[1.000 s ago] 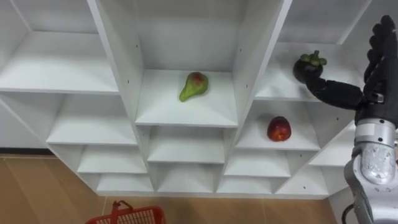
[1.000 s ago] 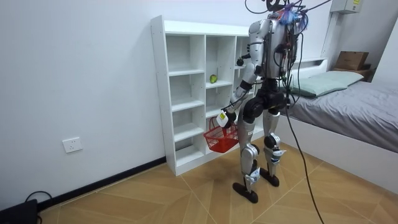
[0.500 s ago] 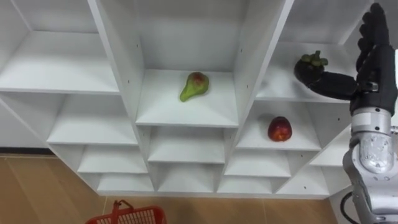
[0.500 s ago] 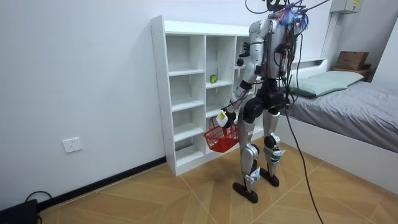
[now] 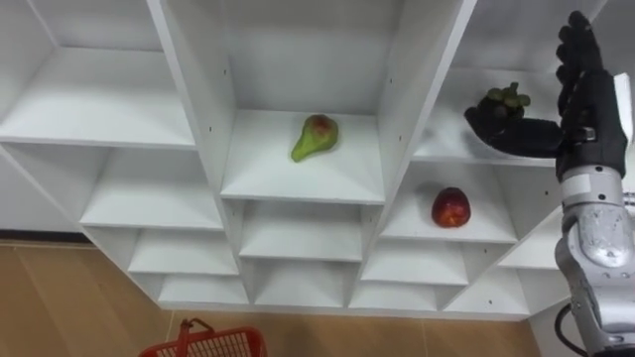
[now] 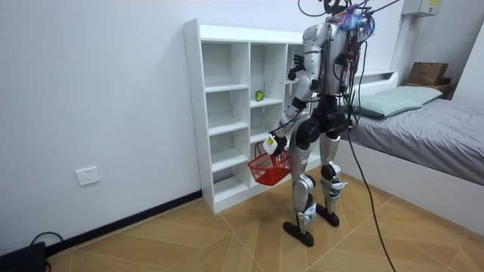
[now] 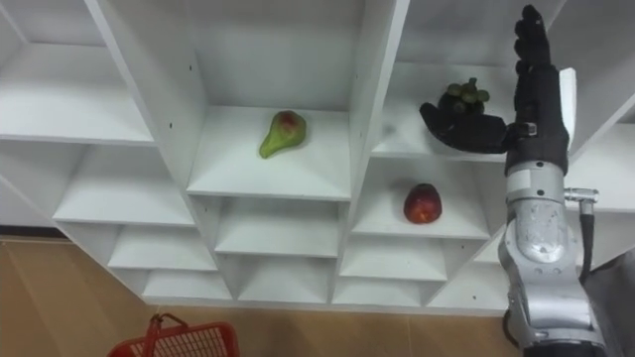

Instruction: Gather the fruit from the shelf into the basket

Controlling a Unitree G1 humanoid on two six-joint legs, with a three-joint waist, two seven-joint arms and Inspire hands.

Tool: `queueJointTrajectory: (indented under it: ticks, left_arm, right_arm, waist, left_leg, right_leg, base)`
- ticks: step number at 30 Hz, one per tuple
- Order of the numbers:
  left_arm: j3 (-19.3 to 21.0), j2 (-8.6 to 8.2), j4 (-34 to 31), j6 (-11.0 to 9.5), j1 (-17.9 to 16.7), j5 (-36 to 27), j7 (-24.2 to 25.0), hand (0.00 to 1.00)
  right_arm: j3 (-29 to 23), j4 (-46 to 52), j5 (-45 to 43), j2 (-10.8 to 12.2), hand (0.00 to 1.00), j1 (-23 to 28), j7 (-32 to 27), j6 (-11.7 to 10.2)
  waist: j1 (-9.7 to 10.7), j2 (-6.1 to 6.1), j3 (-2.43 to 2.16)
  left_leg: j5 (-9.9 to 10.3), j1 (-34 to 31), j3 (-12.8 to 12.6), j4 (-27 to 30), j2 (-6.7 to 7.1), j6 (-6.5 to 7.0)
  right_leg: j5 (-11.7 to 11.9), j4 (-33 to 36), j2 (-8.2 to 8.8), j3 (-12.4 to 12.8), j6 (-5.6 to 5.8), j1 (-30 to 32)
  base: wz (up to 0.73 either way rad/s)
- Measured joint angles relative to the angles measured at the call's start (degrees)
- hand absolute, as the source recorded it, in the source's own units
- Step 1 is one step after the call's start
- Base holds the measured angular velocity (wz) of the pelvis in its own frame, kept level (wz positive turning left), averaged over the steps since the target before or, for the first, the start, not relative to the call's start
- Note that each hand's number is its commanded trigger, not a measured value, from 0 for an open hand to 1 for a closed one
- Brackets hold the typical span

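— What stood before the robot?

— The white closet (image 5: 417, 99), with its open compartments facing the robot, which stood close at its front. The red basket (image 5: 213, 344) hung in front of the closet's lower shelves. The left hand (image 6: 271, 143) carried it, with its fingers curled round the handle.

— And the right hand?

— The right hand (image 5: 590, 119) was raised at the closet's right column. Its fingers (image 5: 575, 50) were straight and pointed up, clasping nothing. Its thumb stretched across the front of the mangosteen (image 5: 496, 107) on that column's upper shelf.

— Any other fruit?

— A green pear (image 5: 314, 137) lay in the closet's middle column. A red fruit (image 5: 449, 206) sat in the right column, one shelf beneath the mangosteen.

— How would the mangosteen handle?

— I judged it light, with a hard, smooth rind, so it could roll off a flat palm. It seemed best taken round the dark body, under the leafy cap, with the fingers wrapped in from behind.

— Which way did it point?

— The cap was up. The fruit was round, with no long axis to speak of. The pear lay on its side with its long axis slanting. Its neck pointed toward the closet's front and left, and its fat, blushed end toward the back. It looked likely to bruise, so I'd hold it round the belly.
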State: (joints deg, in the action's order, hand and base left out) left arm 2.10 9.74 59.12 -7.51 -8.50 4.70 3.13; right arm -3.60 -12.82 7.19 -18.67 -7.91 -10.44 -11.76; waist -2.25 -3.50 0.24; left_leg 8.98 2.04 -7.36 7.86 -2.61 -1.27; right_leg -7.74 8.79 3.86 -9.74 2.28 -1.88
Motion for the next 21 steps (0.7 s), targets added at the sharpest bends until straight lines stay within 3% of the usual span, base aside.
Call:
queueJointTrajectory:
  ticks: [16,21]
  left_arm:
    - [0.3,0.39,0.0,0.1,0.1,0.0,1.2,1.00]
    - [1.8,0.46,0.0,1.4,0.2,0.0,2.5,1.00]
  right_arm:
    - [-0.1,-5.9,-0.3,0.0,0.00,-3.4,2.1,1.1]
    - [-0.1,-7.2,-1.3,0.0,0.00,-3.4,3.8,2.5]
  waist:
    - [0.1,-0.67,0.02]
    - [-0.6,-0.84,0.04]
  left_leg:
    - [0.0,-0.4,0.4,0.1,0.00,-0.03]
    - [0.0,-0.4,0.5,0.4,0.01,-0.03]
  right_leg:
    - [0.0,0.0,0.07,-1.0,0.00,0.0]
    - [0.0,0.0,0.13,-1.3,0.00,0.0]
  base:
    - [0.00]
    - [0.00]
